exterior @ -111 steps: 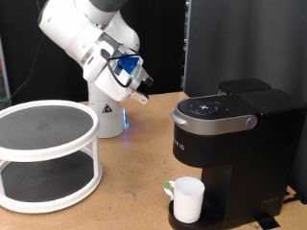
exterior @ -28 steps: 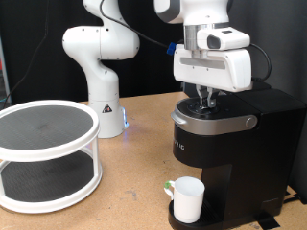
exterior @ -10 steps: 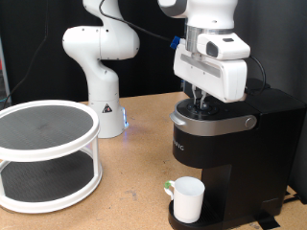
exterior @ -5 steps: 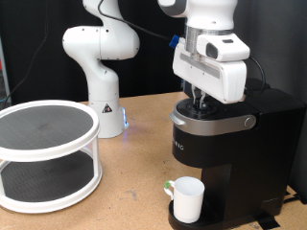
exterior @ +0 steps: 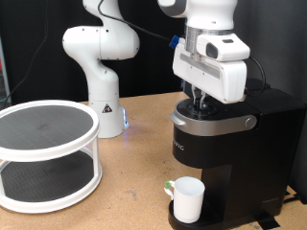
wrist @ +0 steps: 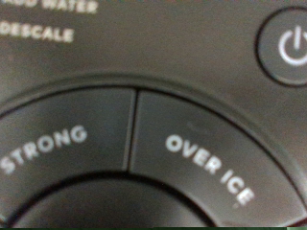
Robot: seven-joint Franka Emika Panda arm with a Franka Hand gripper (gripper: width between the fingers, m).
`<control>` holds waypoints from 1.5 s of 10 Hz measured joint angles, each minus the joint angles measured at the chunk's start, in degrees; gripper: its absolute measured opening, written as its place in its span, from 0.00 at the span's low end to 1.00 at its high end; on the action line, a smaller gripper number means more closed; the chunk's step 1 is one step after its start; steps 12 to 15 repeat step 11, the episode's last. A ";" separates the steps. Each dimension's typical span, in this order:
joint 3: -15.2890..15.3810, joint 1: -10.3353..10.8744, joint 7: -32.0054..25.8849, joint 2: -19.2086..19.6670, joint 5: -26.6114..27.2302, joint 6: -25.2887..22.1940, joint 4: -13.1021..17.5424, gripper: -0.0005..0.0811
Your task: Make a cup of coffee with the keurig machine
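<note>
The black keurig machine (exterior: 245,153) stands at the exterior view's right, its lid closed. The white cup (exterior: 188,198) sits on the drip tray under the spout, handle towards the exterior view's left. My gripper (exterior: 200,103) points down at the machine's button panel, its fingertips close together and at or just above the surface. The wrist view is filled by the panel at very close range: the STRONG button (wrist: 43,149), the OVER ICE button (wrist: 206,168) and the power button (wrist: 288,48). No fingers show in the wrist view.
A white two-tier round rack (exterior: 43,153) stands at the exterior view's left on the wooden table (exterior: 125,187). The arm's white base (exterior: 104,101) is behind, with a dark curtain at the back.
The arm swung from the exterior view's left to above the machine's top. In the last seconds the hand turned; over the last second it has held still.
</note>
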 joint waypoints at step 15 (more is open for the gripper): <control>-2.82 0.01 -13.44 -9.66 19.08 8.94 -8.21 0.01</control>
